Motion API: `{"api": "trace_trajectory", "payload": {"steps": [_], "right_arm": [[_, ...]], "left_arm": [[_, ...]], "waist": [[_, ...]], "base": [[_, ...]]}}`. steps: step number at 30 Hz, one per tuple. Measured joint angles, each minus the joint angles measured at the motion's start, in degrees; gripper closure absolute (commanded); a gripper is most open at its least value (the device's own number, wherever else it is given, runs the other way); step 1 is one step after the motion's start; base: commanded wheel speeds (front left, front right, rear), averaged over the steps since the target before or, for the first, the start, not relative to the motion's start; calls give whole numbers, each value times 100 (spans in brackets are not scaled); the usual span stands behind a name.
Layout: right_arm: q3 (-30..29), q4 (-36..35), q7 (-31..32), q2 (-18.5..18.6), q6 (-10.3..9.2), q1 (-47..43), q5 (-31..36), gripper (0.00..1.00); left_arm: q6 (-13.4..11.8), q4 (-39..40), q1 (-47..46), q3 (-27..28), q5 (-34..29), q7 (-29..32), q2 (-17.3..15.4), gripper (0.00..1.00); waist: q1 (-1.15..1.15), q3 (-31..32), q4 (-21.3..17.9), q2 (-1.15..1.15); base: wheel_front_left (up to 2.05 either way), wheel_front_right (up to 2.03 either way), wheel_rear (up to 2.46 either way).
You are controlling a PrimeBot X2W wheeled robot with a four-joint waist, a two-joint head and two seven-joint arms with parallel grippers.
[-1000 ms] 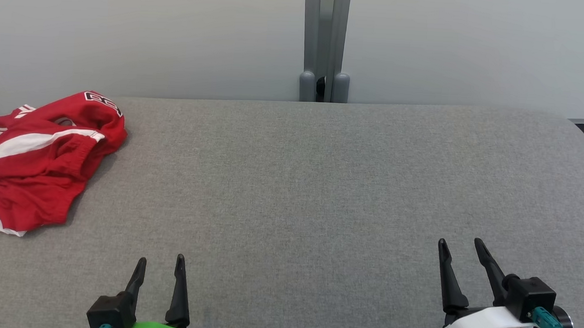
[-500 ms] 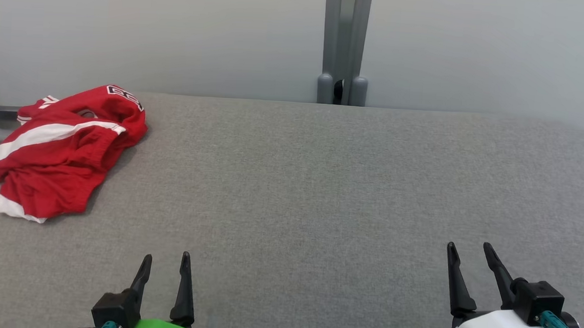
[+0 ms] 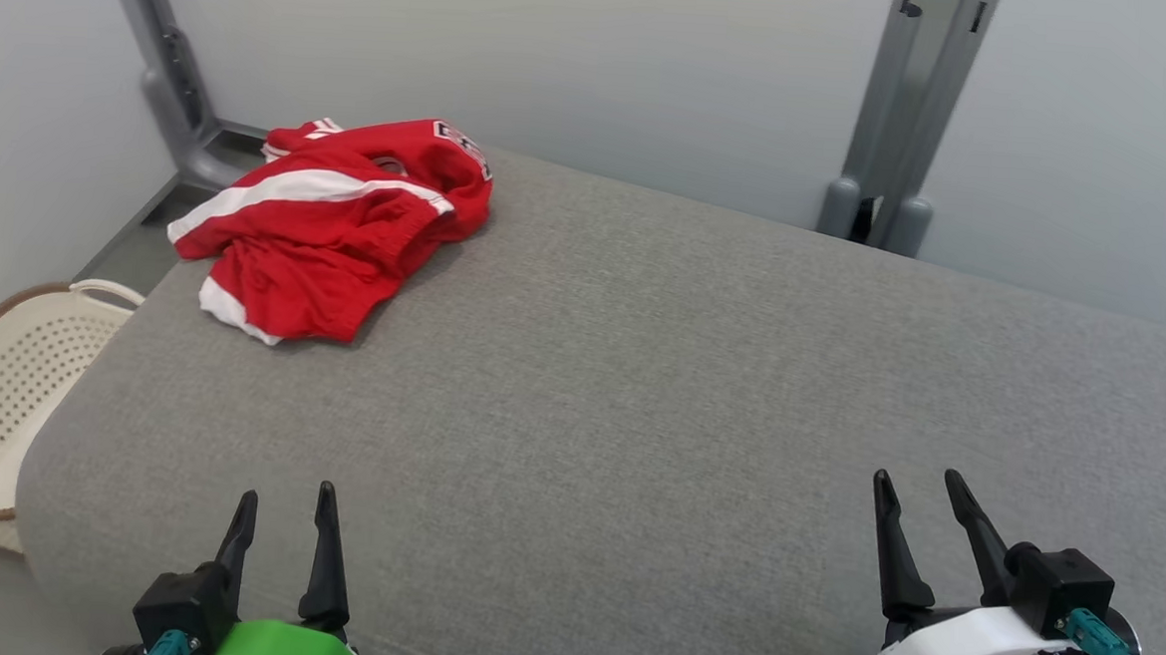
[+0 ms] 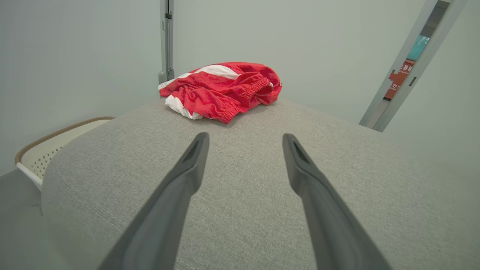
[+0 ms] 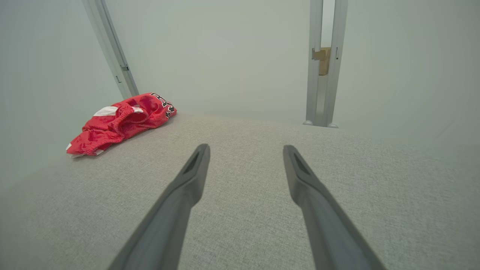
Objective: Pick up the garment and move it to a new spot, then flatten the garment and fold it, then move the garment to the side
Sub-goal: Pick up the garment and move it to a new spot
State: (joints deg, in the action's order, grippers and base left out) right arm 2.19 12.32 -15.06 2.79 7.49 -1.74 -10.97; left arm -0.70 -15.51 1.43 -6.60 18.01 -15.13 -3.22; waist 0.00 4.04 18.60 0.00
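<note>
The garment (image 3: 329,224) is a crumpled red piece with white stripes and dark lettering, lying at the far left corner of the grey padded table (image 3: 641,370). The left wrist view has the garment (image 4: 221,88) straight ahead of the fingers; in the right wrist view the garment (image 5: 120,122) lies far off to the left. My left gripper (image 3: 284,512) hovers open over the table's near left edge, nothing between its fingers. My right gripper (image 3: 919,490) stands open at the near right, also holding nothing. Both are well short of the garment.
A cream perforated laundry basket (image 3: 12,377) stands on the floor off the table's left end, seen as the basket (image 4: 45,150) in the left wrist view. Grey metal posts (image 3: 903,115) rise behind the table against pale walls.
The head camera has turned left, so the garment now sits nearer the picture's middle and the basket has come into view. Both grippers keep their open pose.
</note>
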Motion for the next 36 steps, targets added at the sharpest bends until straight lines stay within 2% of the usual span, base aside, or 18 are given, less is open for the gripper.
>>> {"api": "trace_trajectory", "payload": {"steps": [6, 11, 21, 26, 30, 36], "right_arm": [[112, 30, 0, -2, 0, 96, -16, 0], [137, 66, 0, -3, 0, 118, -20, 0], [47, 70, 0, -2, 0, 94, 55, 0], [35, -8, 0, -3, 0, 89, 112, 0], [-24, -115, 0, -2, 0, 95, 235, 0], [40, -307, 0, -5, 0, 417, 575, 0]], "left_arm": [[-30, 94, 6, 141, -1, 0, -22, 0], [-31, 135, 35, 194, -1, 0, -21, 0], [-33, 183, 71, 240, 3, 0, 2, 0], [-31, 456, 25, 402, 24, 0, -51, 0], [29, 808, -543, 535, -105, 97, -519, 0], [269, 965, -2235, 681, -371, 836, -1519, 0]], "waist": [[0, -26, 559, 0], [0, -73, 796, 0], [0, -98, 531, 0], [0, -163, 345, 0], [0, -293, 235, 0], [0, -644, 92, 0]], "base": [[0, 0, 0], [0, 0, 0], [0, 0, 0], [0, 0, 0], [0, 0, 0], [0, 0, 0]]}}
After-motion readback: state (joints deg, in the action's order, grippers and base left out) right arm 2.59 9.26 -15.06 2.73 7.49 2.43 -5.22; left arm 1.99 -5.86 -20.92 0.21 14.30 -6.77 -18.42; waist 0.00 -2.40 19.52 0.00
